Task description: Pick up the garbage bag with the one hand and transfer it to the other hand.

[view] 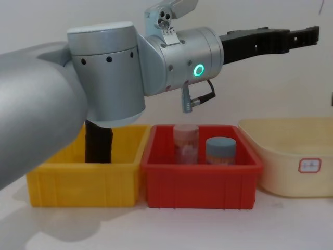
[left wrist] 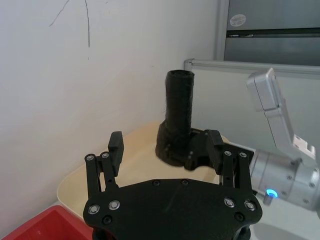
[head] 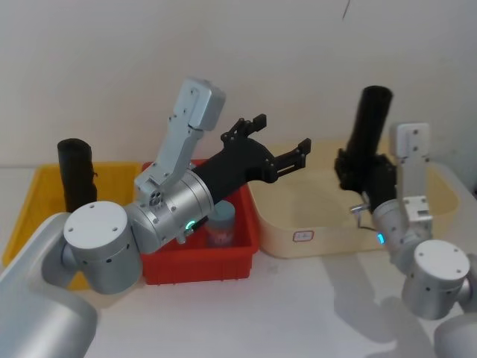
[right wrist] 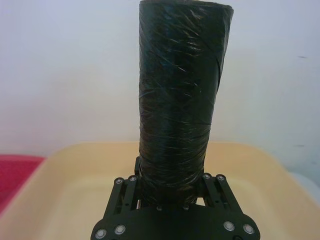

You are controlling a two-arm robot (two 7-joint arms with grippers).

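Head view: garbage bag [head: 370, 119] stands upright, clamped in right end effector [head: 362, 165].

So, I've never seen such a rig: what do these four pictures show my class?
This is a robot with two arms, each ending in a black two-fingered end effector. One picture looks down from its head, one from its chest, one from each wrist. The right end effector is shut on a glossy black cylindrical roll of garbage bags, upright over a cream plastic tub. The left end effector is open, pointing toward it. On the white table stand a yellow plastic bin holding another black roll and a red plastic bin holding two plastic jars.
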